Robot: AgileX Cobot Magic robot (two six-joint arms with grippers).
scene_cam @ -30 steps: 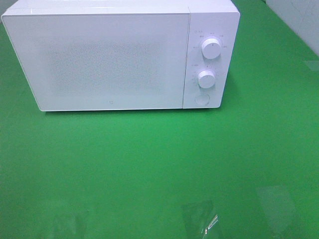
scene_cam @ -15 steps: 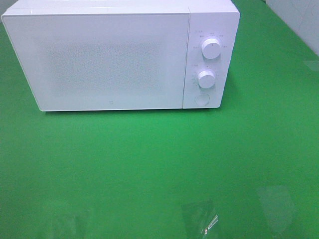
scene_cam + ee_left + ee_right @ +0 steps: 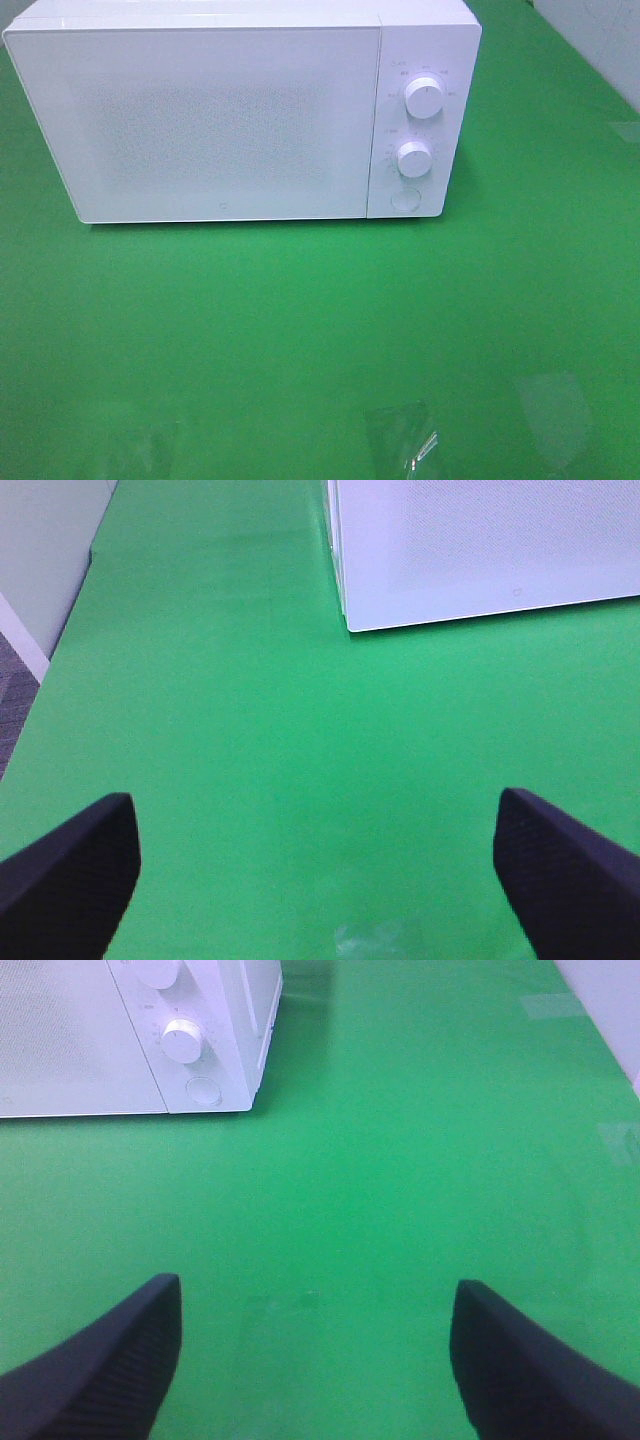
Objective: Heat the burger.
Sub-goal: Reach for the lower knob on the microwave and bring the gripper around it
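One white microwave [image 3: 220, 120] stands toward the far edge of the bench [image 3: 300, 320]. It is a smooth, boxy appliance with softly rounded corners. Its door is shut, and a fine dotted mesh fills the middle of the flat door panel. On the control strip toward the bench's right side there are two round white knobs, an upper one [image 3: 425, 97] and a lower one [image 3: 413, 158]. Below them is one flat round button [image 3: 404, 200].

The bench top is a plain bright green, matte and even. Close to its near edge lie three small clear, glossy patches [image 3: 400, 435] with a tiny shiny bit beside one of them.

The left gripper [image 3: 312, 820] hangs over bare green surface with its jaws spread wide and nothing between them. Its two fingers [image 3: 75, 870] are black with a fine woven-looking texture. The right gripper [image 3: 317, 1295] is spread wide too and holds nothing, and its two dark ribbed fingers [image 3: 520, 1370] have rounded tips.

The burger's place cannot be told from any of these views.
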